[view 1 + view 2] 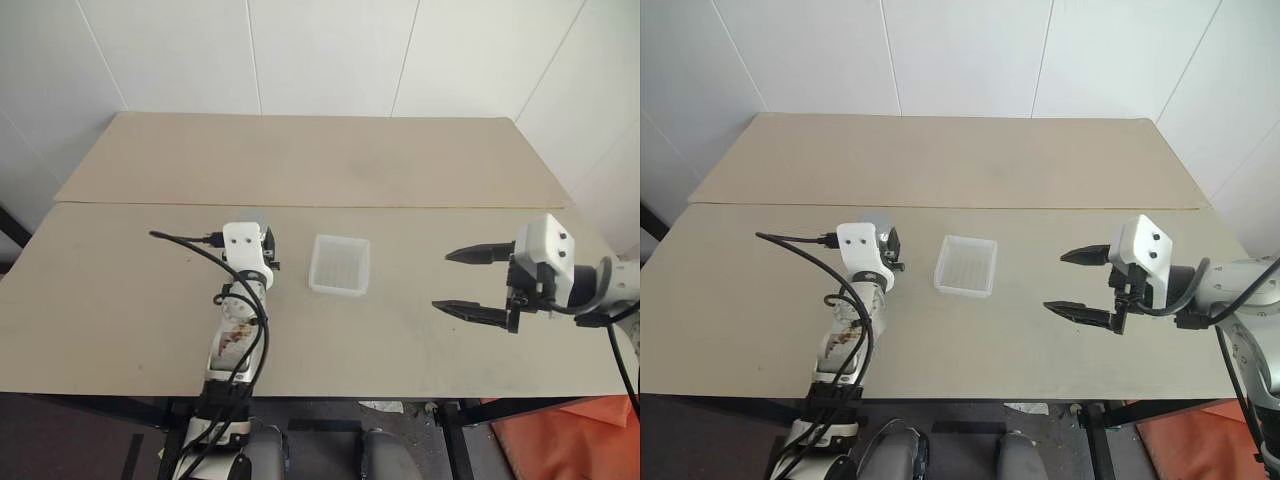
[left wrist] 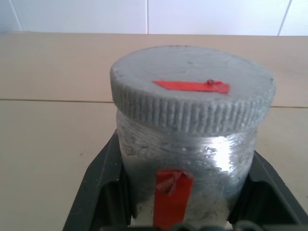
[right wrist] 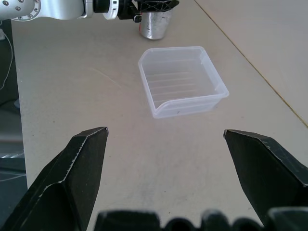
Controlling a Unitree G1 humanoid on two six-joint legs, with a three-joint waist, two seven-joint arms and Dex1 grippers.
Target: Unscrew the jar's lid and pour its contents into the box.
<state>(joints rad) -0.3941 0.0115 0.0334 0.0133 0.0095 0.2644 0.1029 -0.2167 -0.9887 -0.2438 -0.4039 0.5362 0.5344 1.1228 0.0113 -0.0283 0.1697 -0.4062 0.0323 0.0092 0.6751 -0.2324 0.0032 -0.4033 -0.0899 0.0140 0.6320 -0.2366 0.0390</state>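
Silvery-grey jar (image 2: 185, 163) upright on the beige table (image 1: 130, 290), just left of the translucent white box (image 1: 340, 264), lid (image 2: 192, 89) on, red strip across the top, red mark down the side. Clamped at the body between the black fingers (image 2: 98, 187) of the left gripper (image 2: 183, 211). Right gripper (image 1: 470, 283) well right of the box, above the table, jaws spread wide, holding nothing.

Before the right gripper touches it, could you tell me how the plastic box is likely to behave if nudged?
The box looks thin-walled, translucent and empty, so it is probably very light and would slide across the smooth table rather than tip. Its low, wide shape suggests stability, though the walls may flex if squeezed.
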